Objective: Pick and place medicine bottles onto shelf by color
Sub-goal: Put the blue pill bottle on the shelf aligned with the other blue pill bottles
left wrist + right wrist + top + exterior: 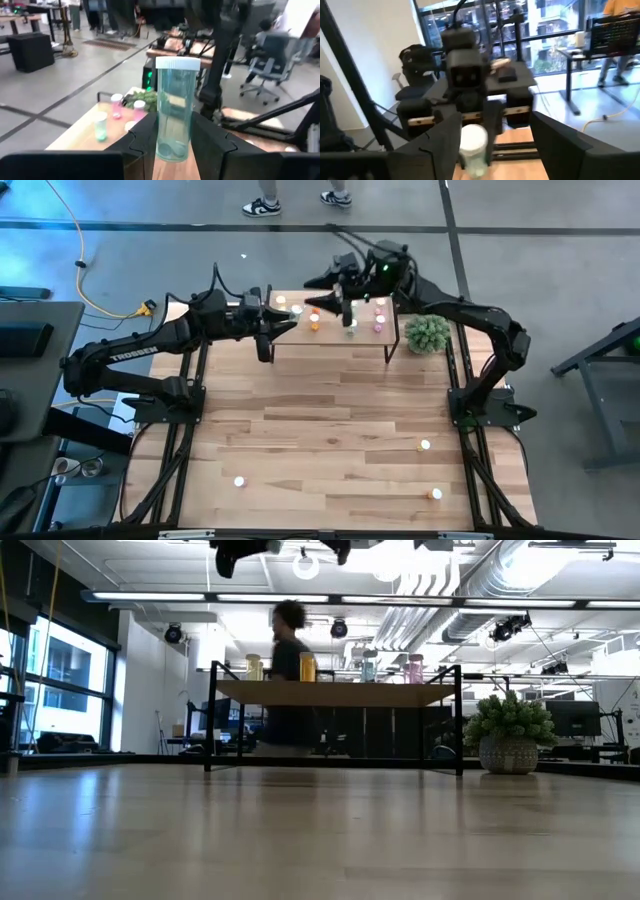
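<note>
A pale plank tabletop (320, 440) fills the middle of an open workroom with a grey floor, office chairs and glass walls beyond; a person (285, 680) stands behind the table's far edge. At that far edge stands the shelf (335, 332), a small light-wood board on thin black legs, with a round green plant ball (428, 333) in a woven pot just beside its right end.

On the shelf, small clear plastic bottles with white caps stand upright in colour groups: a yellow bottle (254, 667) toward the left end, an orange bottle (307, 666) next, a green bottle (369, 667) and a pink bottle (414, 667) toward the right end. Three loose bottles (425, 445) lie well apart on the tabletop's near half, two toward the right edge and one toward the left.

The left gripper (172, 145) hovers over the shelf's left end, its two dark, flat fingers clenched on the lower body of an upright pale-green bottle (175, 107), a smooth translucent cylinder. The right gripper (485, 142) reaches over the shelf's far edge near its middle, its fingers spread wide; nothing is between them.
</note>
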